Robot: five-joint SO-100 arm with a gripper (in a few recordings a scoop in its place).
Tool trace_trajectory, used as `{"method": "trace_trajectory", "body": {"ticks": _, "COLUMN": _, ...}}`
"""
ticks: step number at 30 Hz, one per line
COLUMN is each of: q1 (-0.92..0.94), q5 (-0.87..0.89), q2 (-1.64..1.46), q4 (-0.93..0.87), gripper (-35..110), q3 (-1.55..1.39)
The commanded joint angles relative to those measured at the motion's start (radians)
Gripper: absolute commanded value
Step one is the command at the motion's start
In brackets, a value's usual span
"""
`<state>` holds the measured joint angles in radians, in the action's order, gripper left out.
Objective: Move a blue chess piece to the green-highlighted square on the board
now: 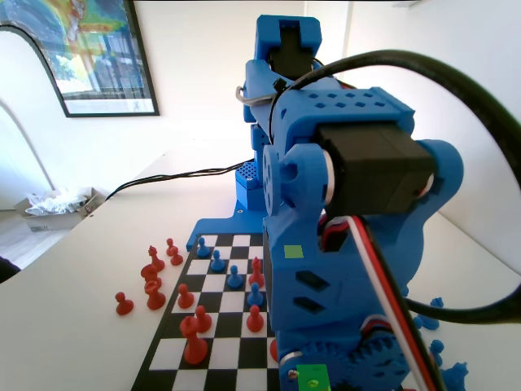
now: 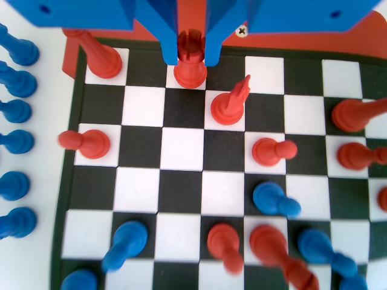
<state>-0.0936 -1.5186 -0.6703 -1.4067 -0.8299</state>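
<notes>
In the fixed view your blue arm is stretched far over the board toward the camera and covers the picture from 12 to 5 o'clock. A small green square shows on the arm's body, and a brighter green patch sits at 6 o'clock, near the bottom edge. Red pieces stand at 8 o'clock, some of them on the table beside the board, and a few blue pawns stand further back on the squares.

In the wrist view your gripper hangs at 12 o'clock, pointing down at the board. Its jaws are only a little apart and they close around a red piece with a notched top; both jaws touch its sides. I cannot see a blue piece with a spiky crown. Round-headed blue pawns stand in a column at 9 o'clock, off the board.
</notes>
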Motion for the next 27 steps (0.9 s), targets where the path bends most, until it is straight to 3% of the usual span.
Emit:
{"method": "trace_trajectory", "body": {"ticks": 1, "q1": 0.008, "q5": 0.014, "q2": -0.201, "q4": -0.043, "gripper": 1, "q3": 0.083}}
{"method": "trace_trajectory", "body": {"ticks": 11, "q1": 0.114, "q5": 0.060, "q2": -0.503, "q4": -0.110, "gripper": 1, "q3": 0.041}}
{"method": "trace_trajectory", "body": {"ticks": 27, "q1": 0.598, "q5": 0.018, "q2": -0.859, "q4": -0.107, "gripper": 1, "q3": -0.417}}
